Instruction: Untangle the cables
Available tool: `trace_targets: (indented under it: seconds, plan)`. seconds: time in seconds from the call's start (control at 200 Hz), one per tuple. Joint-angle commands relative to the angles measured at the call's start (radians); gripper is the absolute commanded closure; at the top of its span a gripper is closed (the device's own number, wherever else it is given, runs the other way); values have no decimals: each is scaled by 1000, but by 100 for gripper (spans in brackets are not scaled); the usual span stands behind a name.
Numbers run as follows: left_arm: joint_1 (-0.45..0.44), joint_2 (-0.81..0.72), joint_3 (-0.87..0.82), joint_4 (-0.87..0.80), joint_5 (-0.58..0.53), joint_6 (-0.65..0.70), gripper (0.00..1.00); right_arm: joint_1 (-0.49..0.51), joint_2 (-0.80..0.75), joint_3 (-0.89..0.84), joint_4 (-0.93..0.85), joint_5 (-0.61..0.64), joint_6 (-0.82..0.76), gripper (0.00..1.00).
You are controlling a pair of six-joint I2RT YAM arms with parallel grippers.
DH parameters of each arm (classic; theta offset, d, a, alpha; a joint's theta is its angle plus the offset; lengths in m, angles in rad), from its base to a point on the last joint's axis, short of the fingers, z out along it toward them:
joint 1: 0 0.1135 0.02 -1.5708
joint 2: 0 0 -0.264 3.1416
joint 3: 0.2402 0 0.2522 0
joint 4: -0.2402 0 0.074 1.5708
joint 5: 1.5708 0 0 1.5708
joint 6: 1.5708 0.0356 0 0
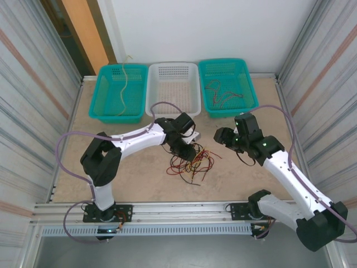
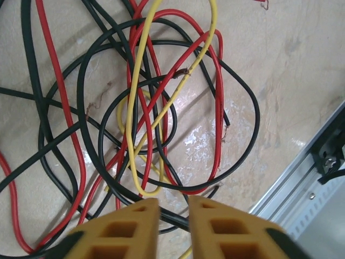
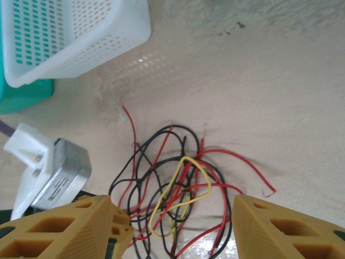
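Orange-yellow pads of the left end effector (image 2: 172,204) sit right up against the lens, standing close together with just a slit between them. A black strand runs across that slit, though whether it's actually pinched I can't tell. Just beyond them the cables (image 2: 161,108) lie in a heap on the worktop (image 1: 139,178), between the two arms and near the front rail. They are thin red, black and yellow wires, looping over and under one another, with a few bare copper ends poking out. One yellow loop threads through several red and black ones in the middle, and that looks like the knottiest bit. The right end effector (image 3: 172,204) hangs to the right of the same heap with its fingers spread wide and nothing between them. At the back stand three baskets. The left teal basket (image 1: 122,66) has a pale strand (image 1: 124,84) lying in it, and the right teal basket (image 1: 223,60) holds a small clutch of reddish wires (image 1: 223,96). A white basket (image 1: 173,64) stands between them. So I'd judge some sorting is done, but the job is nowhere near finished, since most of the pile is still knotted together and needs teasing apart wire by wire.
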Motion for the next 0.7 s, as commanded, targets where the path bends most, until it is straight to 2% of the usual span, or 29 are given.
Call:
trace_targets:
  seconds: [0.0,0.05,0.17,0.22,0.486,0.581,0.697]
  plan:
    - [-1,3,37,-22,21,9,87,21,1,-9,28,-1,38,41]
    - [0,-15,32,-26,6,12,85,24,1,-13,29,-3,40,41]
    - [-6,-46,22,-71,-53,30,60,24,1,-9,21,4,36,41]
    - [-12,-50,9,-73,-67,35,54,24,1,-5,20,4,34,41]
    - [-34,18,28,-101,-112,30,55,28,50,26,22,-10,37,42]
    - [-40,-37,16,-96,-120,33,55,31,39,29,10,2,36,41]
    - [-47,-134,-11,-60,-83,42,48,32,29,11,19,-4,30,40]
